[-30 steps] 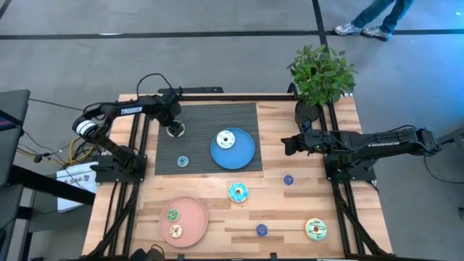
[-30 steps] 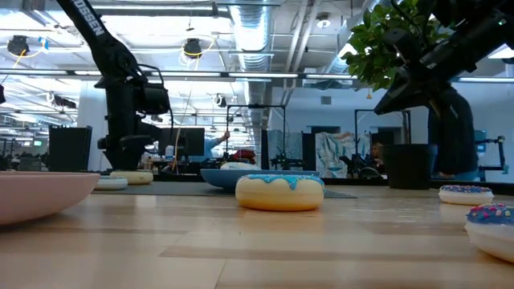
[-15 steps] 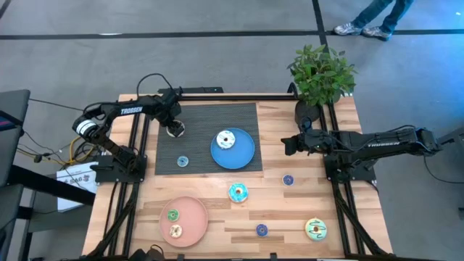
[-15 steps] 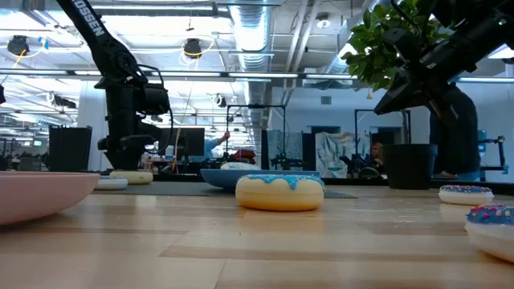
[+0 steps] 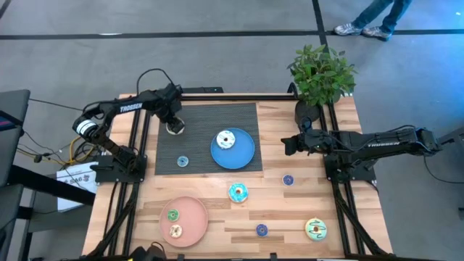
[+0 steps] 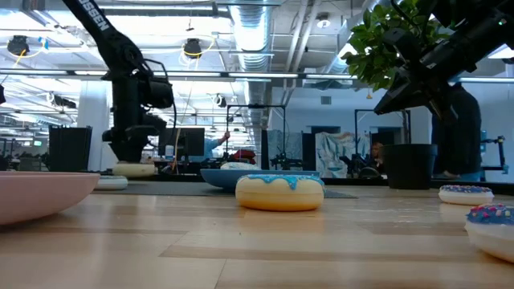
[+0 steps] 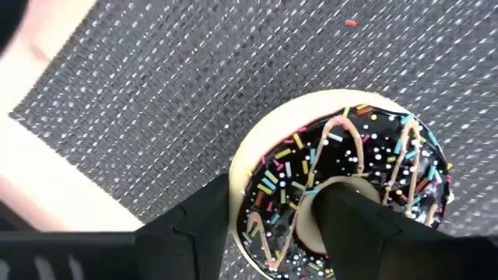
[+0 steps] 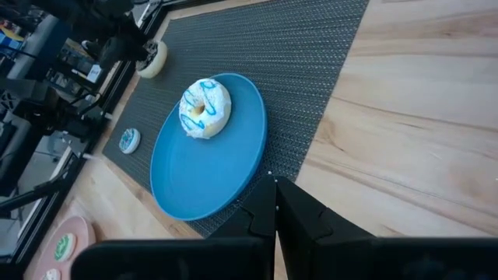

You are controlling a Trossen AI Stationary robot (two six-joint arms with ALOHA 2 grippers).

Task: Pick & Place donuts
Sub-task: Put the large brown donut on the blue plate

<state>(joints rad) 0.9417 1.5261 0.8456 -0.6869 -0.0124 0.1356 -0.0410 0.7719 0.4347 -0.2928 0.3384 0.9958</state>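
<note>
We see the left gripper [image 5: 174,125] down on the chocolate sprinkle donut [image 7: 342,183] at the far-left part of the dark woven mat [image 5: 239,119]; in the left wrist view one finger [image 7: 194,229] sits outside the cream rim and the other goes into the hole, so the fingers pinch the ring's wall, and the donut lies on or just above the mat (can't tell which). The right gripper [image 8: 275,204] waits near the right edge, beside the potted plant [image 5: 321,72], fingers pressed together w/ nothing between them. On the blue plate [image 5: 245,154] lies a white donut w/ blue drizzle [image 5: 225,139]. A small teal donut [image 5: 182,161] lies on the mat left of that plate. The pink plate [image 5: 190,212] at front-left holds a small green donut [image 5: 172,214] and a small cream one [image 5: 175,231]. On bare wood we see a teal-iced donut [image 5: 238,192], two small blue ones [image 5: 288,180] [image 5: 262,230], and a yellow-green donut [image 5: 316,229] front-right. People's legs [image 5: 373,18] show on the floor beyond the table.
</note>
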